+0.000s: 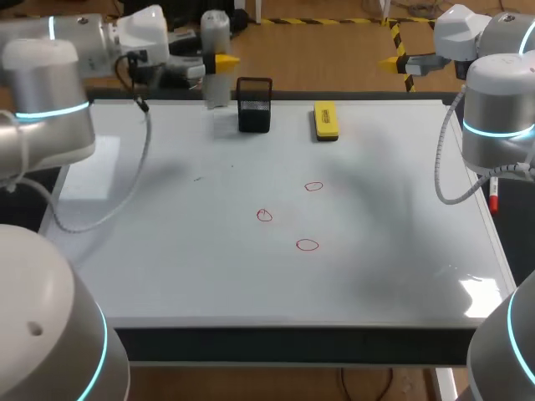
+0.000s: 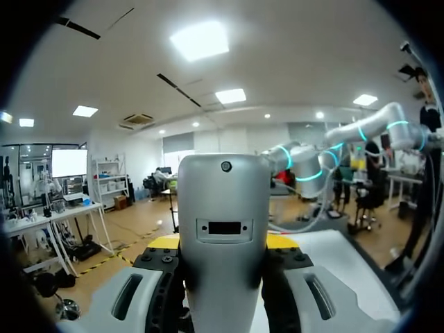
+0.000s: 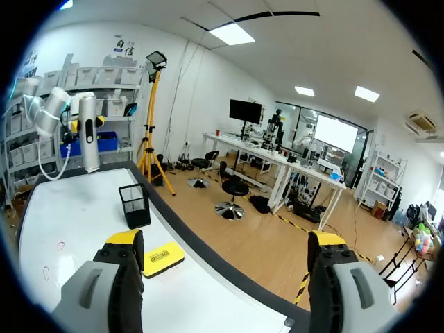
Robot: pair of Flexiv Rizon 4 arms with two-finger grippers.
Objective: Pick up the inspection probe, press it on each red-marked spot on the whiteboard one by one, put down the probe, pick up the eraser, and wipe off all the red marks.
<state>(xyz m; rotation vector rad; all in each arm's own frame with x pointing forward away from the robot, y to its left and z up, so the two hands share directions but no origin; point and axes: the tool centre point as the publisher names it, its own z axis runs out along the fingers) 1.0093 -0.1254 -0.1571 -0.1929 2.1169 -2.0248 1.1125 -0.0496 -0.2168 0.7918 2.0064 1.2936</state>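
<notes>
My left gripper [image 1: 221,61] is shut on the inspection probe [image 1: 216,50], a grey-white cylinder held upright above the whiteboard's [image 1: 167,267] back edge. In the left wrist view the probe [image 2: 223,208] stands between the yellow-tipped fingers [image 2: 163,242]. Three red marks [image 1: 313,186] [image 1: 264,215] [image 1: 308,245] lie mid-board. The yellow eraser [image 1: 325,120] rests at the back. My right gripper [image 3: 229,253] is open and empty, off the board's back right corner, with the eraser [image 3: 164,258] and the far-off probe [image 3: 89,135] ahead of it.
A black mesh holder [image 1: 254,105] stands at the back between the probe and the eraser; it also shows in the right wrist view [image 3: 134,206]. The left arm's cable [image 1: 138,167] hangs over the board's left part.
</notes>
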